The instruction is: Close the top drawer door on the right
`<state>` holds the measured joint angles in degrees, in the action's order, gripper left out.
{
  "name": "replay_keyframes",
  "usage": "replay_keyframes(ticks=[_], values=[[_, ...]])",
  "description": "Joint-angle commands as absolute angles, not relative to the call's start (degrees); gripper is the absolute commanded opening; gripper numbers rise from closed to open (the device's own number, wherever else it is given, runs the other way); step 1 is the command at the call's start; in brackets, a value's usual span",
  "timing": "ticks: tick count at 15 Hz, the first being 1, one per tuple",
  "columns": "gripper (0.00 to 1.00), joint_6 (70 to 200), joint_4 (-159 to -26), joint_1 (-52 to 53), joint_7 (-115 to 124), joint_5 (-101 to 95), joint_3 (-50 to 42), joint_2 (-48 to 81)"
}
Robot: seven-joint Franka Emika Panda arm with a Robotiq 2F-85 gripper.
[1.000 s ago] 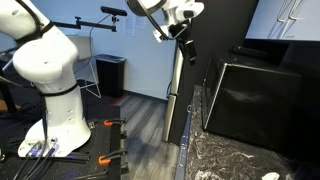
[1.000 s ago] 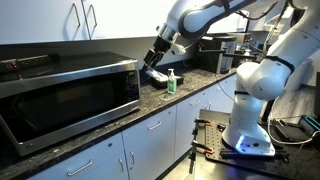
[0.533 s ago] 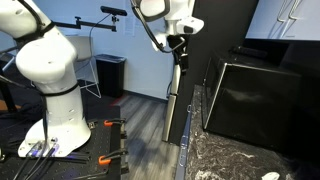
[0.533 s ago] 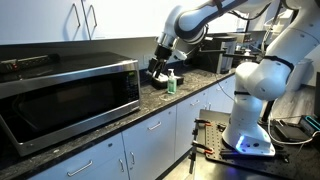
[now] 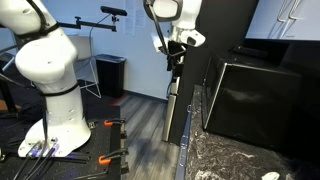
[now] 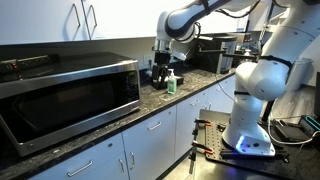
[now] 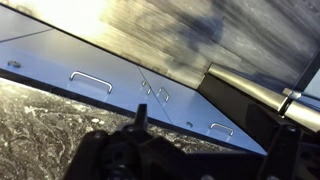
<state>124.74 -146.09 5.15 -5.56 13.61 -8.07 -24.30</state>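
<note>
White upper cabinet doors with slim silver bar handles show at the top in both exterior views (image 5: 291,18) (image 6: 84,20); they look flush with their cabinets. My gripper (image 5: 174,58) (image 6: 160,72) hangs above the far end of the counter, well below and away from those doors. In the wrist view its dark fingers (image 7: 205,140) are spread apart with nothing between them. Beyond them are white cabinet fronts (image 7: 120,70) with silver handles.
A glossy black microwave (image 6: 70,95) (image 5: 250,100) stands on the speckled granite counter (image 6: 185,92). A tall black panel with a silver edge (image 5: 178,100) stands behind the gripper. A green bottle (image 6: 171,83) is close to the gripper. The robot base (image 6: 250,100) stands on a black plate with orange clamps.
The gripper has come down a little and the wrist has turned. It now sits nearer the tall black panel and the green bottle. Nothing else has moved.
</note>
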Motion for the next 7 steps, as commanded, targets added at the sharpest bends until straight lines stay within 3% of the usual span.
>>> replay_keyframes(ticks=[1, 7], values=[[1.0, 117.0, -141.1, 2.9, -4.5, 12.9, -6.6, -19.5], [1.0, 117.2, -141.8, 2.0, -5.9, 13.9, -6.2, -18.8]])
